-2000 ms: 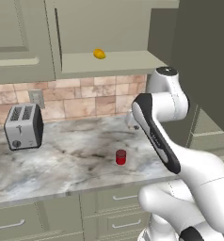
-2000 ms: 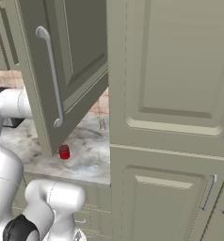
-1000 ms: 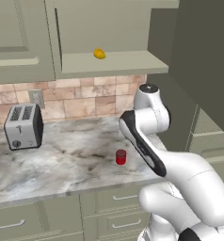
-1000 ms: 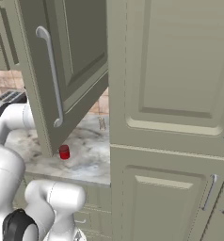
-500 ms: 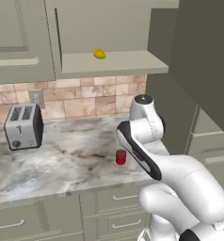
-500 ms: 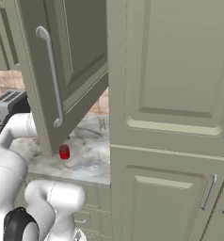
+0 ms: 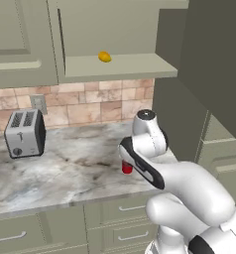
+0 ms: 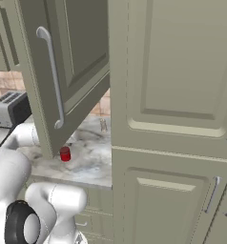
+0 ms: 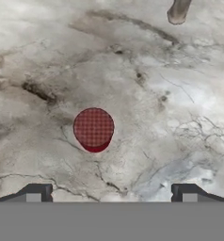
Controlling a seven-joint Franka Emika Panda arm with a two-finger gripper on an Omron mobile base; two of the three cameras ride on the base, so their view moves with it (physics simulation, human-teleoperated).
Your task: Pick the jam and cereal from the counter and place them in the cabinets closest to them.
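Observation:
The jam (image 9: 93, 128) is a small red jar standing upright on the marble counter (image 9: 180, 103), seen lid-on from above in the hand view. My gripper (image 9: 111, 194) hovers over the counter, open, with nothing between its fingertips (image 9: 36, 193); the jar sits ahead of them, slightly left of the middle. The base views show the jam (image 7: 127, 169) (image 8: 65, 154) near the counter's front edge, partly behind my arm (image 7: 146, 146). The cabinets include an open cabinet above the counter. The cereal is out of view.
A silver toaster (image 7: 23, 133) stands at the counter's back left. A small yellow fruit (image 7: 104, 57) lies on the open cabinet's shelf. An open cabinet door (image 8: 67, 62) with a bar handle (image 8: 51, 76) hangs over the counter. A tall cabinet front (image 8: 172, 119) stands to the right.
My arm has folded down and swung left, bringing the hand over the jam. The jar and the toaster have stayed where they were. The jaws remain open.

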